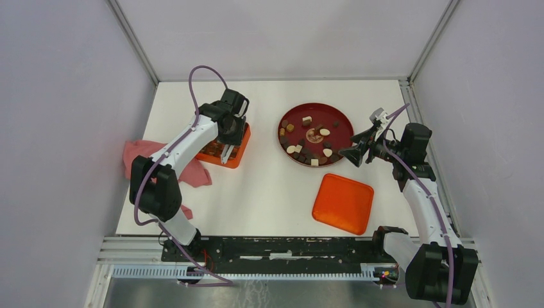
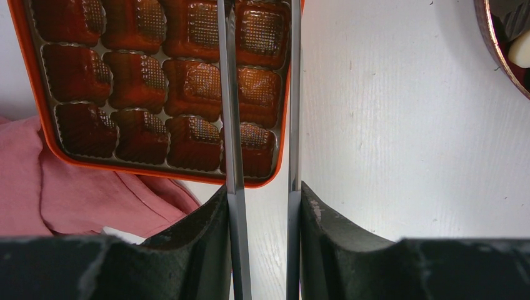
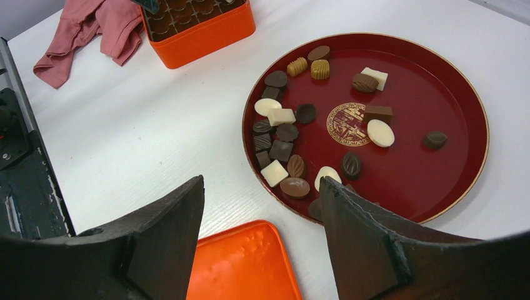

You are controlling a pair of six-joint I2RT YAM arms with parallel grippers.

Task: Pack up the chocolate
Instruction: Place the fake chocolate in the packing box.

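Left pincer narrowly spread, holding metal tongs, over box edge, lining up cells, I'd guess. Right pincer wide, empty, facing plate to grab chocolate.

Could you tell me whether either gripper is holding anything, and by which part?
Metal tongs are held: left gripper over the box has them, and right gripper beside the plate is empty.

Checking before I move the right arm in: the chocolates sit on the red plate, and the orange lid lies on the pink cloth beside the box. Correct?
Not quite. The chocolates are on the red plate, but the orange lid lies on the bare table on the near side of the plate, well away from the pink cloth and the box. The top external view shows it.
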